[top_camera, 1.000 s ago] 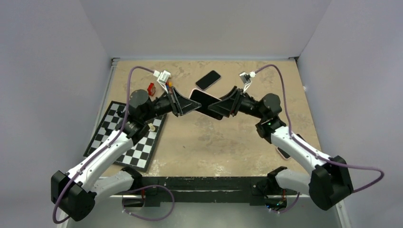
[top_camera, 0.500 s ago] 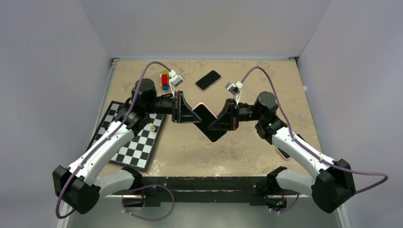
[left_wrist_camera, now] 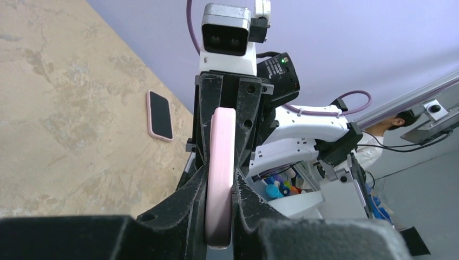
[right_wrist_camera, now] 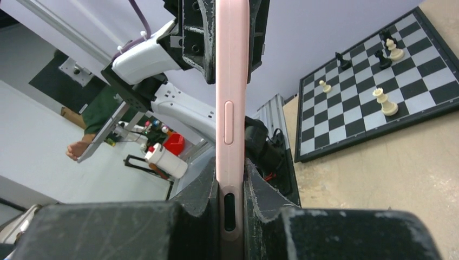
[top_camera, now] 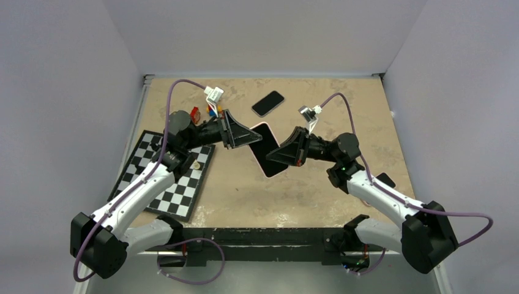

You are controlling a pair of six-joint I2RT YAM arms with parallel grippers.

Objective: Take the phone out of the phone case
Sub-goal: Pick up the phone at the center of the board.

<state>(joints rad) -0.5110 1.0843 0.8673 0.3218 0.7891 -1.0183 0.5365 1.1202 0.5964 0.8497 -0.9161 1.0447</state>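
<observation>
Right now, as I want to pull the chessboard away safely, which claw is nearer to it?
Left. The left claw, shut on the cased phone, hangs just right of the chessboard; the right claw grips the phone's other end, farther right.

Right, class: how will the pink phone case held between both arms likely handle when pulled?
The pink phone case looks smooth with rounded edges, so it may slip. It spans both jaws without sagging, so it's probably stiff while the phone sits inside.
</observation>
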